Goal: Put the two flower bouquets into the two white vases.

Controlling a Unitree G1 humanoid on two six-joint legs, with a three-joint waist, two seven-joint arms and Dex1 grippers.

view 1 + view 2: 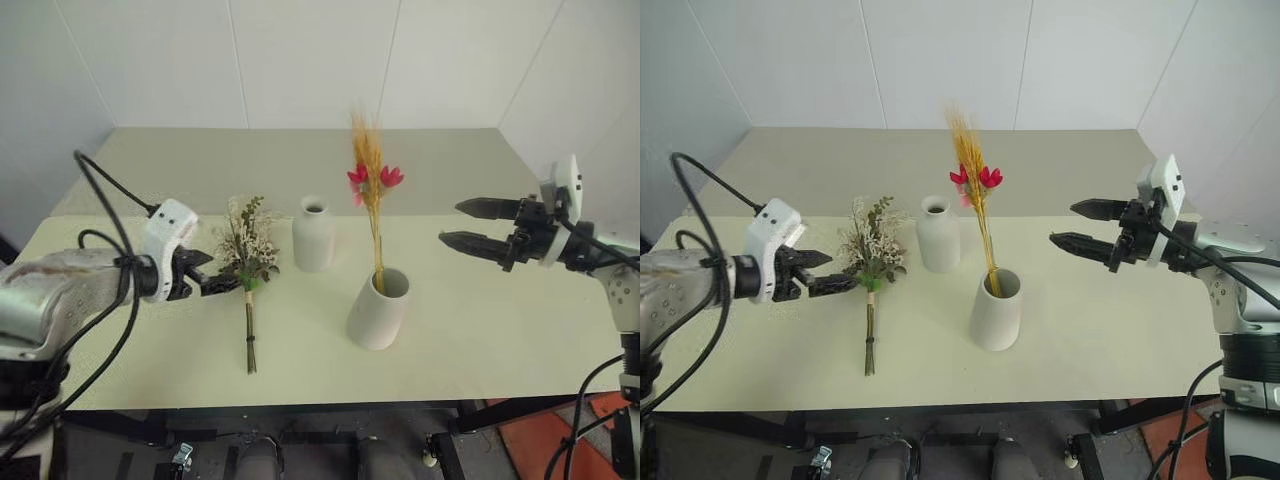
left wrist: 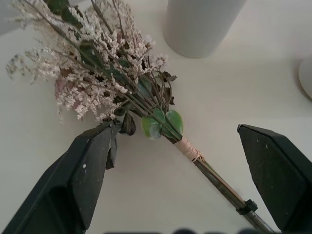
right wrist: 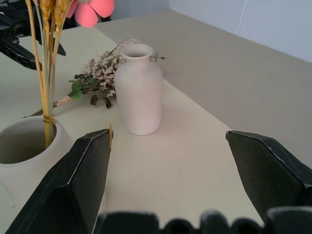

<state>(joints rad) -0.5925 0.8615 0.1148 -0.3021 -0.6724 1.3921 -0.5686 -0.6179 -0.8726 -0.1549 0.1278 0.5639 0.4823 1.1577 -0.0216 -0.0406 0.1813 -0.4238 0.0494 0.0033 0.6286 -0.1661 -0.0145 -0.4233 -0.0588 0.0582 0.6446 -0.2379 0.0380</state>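
Note:
The bushy bouquet (image 1: 247, 262) of cream-pink dried flowers, green leaves and dark stems lies flat on the table, left of the vases. My left gripper (image 1: 218, 279) is open just left of its leafy middle, and in the left wrist view the stems (image 2: 195, 157) lie between its fingers. The slim bouquet (image 1: 371, 190) of yellow stalks and pink-red blossoms stands in the wide-mouthed white vase (image 1: 378, 310). The narrow-necked white vase (image 1: 313, 234) stands empty behind it. My right gripper (image 1: 452, 223) hangs open to the right of the slim bouquet, apart from it.
The pale table (image 1: 480, 330) has free room right of the wide vase and along its front edge. White walls rise behind the table. A black cable (image 1: 105, 190) loops above my left arm.

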